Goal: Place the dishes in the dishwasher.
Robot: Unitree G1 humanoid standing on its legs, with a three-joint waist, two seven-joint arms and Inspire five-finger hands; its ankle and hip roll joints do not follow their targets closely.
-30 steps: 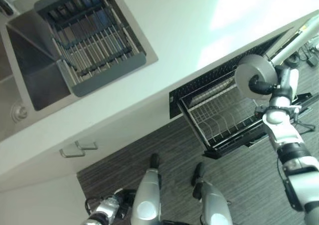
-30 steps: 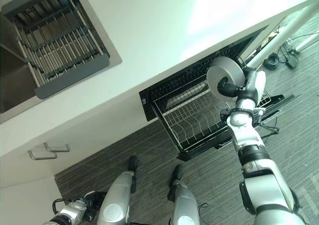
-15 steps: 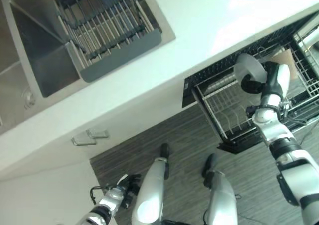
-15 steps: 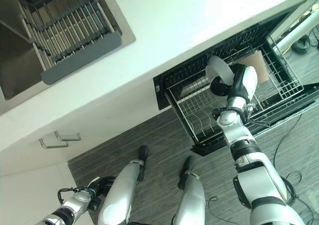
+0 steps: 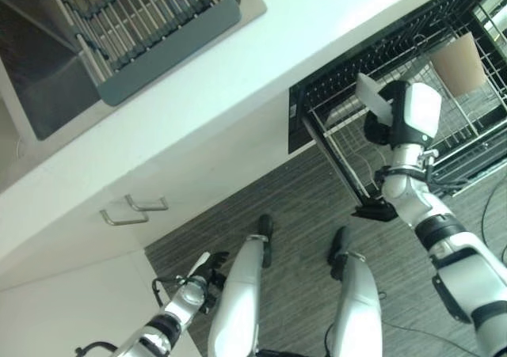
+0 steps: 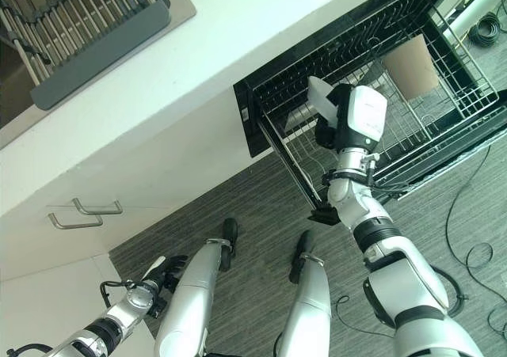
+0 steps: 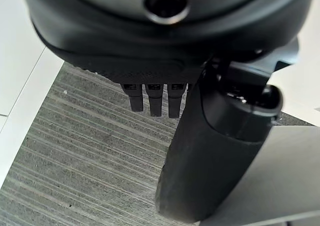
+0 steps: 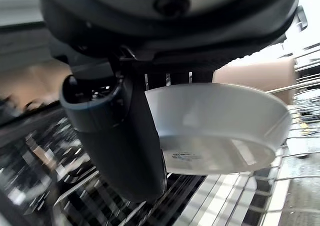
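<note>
My right robot hand [image 8: 120, 136] pinches white plate [image 8: 220, 128] above dishwasher rack [image 6: 412, 127]; tan cup [image 6: 412, 64] at 2 o'clock. Left robot hand [image 7: 155, 98] relaxed, empty.

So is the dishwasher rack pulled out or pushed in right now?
Pulled out. The wire rack juts past the counter edge over the floor, and the right hand holds a white plate above it.

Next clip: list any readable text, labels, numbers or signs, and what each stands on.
Underside of the white plate held by the right hand: a small dark stamp, too blurred to read.
Front edge of the dishwasher: a small pale mark, too small to read.
Left hand, rack, tan cup: no text seen.
</note>
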